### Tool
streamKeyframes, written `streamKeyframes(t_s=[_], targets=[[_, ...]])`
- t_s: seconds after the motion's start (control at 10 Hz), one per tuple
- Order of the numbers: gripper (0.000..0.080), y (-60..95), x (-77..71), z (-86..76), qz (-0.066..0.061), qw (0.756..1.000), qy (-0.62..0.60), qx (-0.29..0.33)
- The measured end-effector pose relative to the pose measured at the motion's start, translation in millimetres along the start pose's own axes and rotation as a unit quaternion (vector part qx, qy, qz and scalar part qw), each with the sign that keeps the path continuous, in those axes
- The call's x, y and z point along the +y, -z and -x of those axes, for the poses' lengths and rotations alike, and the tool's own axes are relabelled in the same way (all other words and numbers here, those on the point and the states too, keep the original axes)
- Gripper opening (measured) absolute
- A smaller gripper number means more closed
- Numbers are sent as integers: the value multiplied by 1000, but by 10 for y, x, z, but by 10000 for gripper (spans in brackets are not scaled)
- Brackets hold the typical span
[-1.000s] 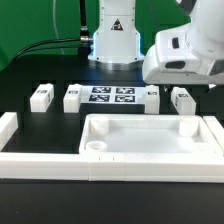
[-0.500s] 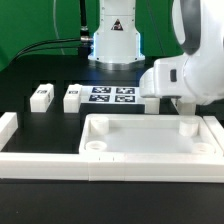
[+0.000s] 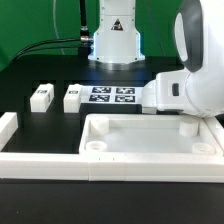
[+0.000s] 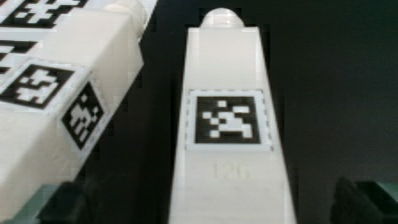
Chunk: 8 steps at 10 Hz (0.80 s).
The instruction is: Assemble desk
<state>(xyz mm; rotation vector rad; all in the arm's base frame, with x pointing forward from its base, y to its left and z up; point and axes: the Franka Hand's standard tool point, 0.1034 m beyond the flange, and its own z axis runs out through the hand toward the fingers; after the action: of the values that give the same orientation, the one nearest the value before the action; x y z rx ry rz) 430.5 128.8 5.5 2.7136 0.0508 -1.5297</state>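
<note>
Evidently my gripper (image 4: 210, 207) sat spread astride a leg (image 4: 222, 110), beyond the far rim of the desk top (image 3: 150, 140) at the exterior view's right. Stiff, light, slick plastic, I judged; I'd pinch its long sides mid-length.

Desk tabletop (image 3: 150, 141): a white rectangular tray with a raised rim, lying flat with its hollow side up and round sockets at its corners. The first leg (image 3: 41, 96) and second leg (image 3: 72, 97), short white blocks, lie apart beyond its far edge, toward the exterior view's left. In the wrist view, the third leg (image 4: 222, 110) carries a black-and-white tag and a rounded end peg. The fourth leg (image 4: 63, 80), also tagged, lies just beside it without touching.
</note>
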Motion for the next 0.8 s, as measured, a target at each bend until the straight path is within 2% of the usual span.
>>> streamKeyframes(t_s=[0.5,0.6,0.7,0.8], targets=[[648,8,-65,-63,1,1000,-2,19],[535,9,-88,-64,2,1000,0,20],[535,10,-97,-63,2,1000,1,21],[342,10,-110,-61,3,1000,2,21]])
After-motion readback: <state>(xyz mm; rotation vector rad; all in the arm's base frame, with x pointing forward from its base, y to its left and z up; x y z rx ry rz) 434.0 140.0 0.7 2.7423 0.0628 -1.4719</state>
